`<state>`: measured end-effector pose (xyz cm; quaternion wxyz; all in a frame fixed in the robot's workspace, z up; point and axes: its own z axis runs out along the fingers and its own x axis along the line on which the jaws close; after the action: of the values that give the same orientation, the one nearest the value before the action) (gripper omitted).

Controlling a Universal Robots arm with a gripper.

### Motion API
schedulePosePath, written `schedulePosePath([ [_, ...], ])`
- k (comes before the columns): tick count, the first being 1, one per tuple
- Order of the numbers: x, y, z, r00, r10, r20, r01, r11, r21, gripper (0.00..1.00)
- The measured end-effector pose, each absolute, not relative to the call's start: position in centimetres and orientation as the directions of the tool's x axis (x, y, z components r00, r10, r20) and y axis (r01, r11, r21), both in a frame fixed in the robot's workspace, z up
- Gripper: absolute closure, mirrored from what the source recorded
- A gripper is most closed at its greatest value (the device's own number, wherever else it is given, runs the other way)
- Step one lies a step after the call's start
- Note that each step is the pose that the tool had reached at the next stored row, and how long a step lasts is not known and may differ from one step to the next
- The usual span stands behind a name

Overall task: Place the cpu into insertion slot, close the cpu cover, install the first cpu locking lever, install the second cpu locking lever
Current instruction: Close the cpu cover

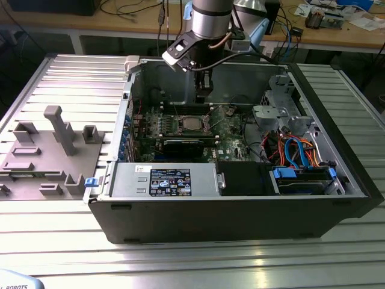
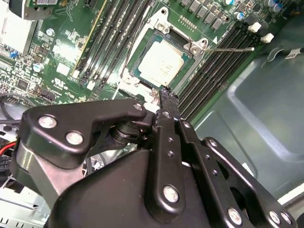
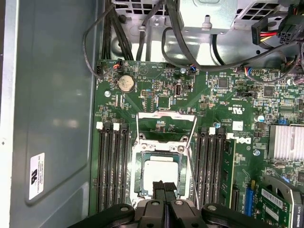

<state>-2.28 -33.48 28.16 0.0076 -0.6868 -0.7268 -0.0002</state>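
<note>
The cpu (image 3: pixel 159 175) (image 2: pixel 164 61) lies flat in the insertion slot (image 3: pixel 138 171) (image 2: pixel 137 52) on the green motherboard, silver top up. It appears in the exterior view as a pale square (image 1: pixel 192 124) inside the open computer case. The cpu cover (image 3: pixel 166 115) stands tilted up at the slot's far edge, with board showing through its cut-out. A thin metal locking lever (image 2: pixel 232 49) sticks out beside the slot. My gripper (image 3: pixel 164 186) (image 2: pixel 167 97) (image 1: pixel 204 90) hovers just over the slot's near edge, its fingers pressed together with nothing between them.
Black memory slots (image 3: pixel 111 166) run along both sides of the socket. Cables (image 3: pixel 142 28) and a metal drive cage (image 1: pixel 277 102) sit at the case's end. A power supply (image 1: pixel 168 180) lines the front wall. A grey fixture block (image 1: pixel 57 129) stands on the table at the exterior view's left.
</note>
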Motion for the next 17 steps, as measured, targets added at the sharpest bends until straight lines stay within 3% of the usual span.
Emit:
schedulePosePath([
  [17, 1.0, -33.6, 28.1, -0.056, 0.998, 0.005, 0.998, 0.056, -0.012, 0.89],
])
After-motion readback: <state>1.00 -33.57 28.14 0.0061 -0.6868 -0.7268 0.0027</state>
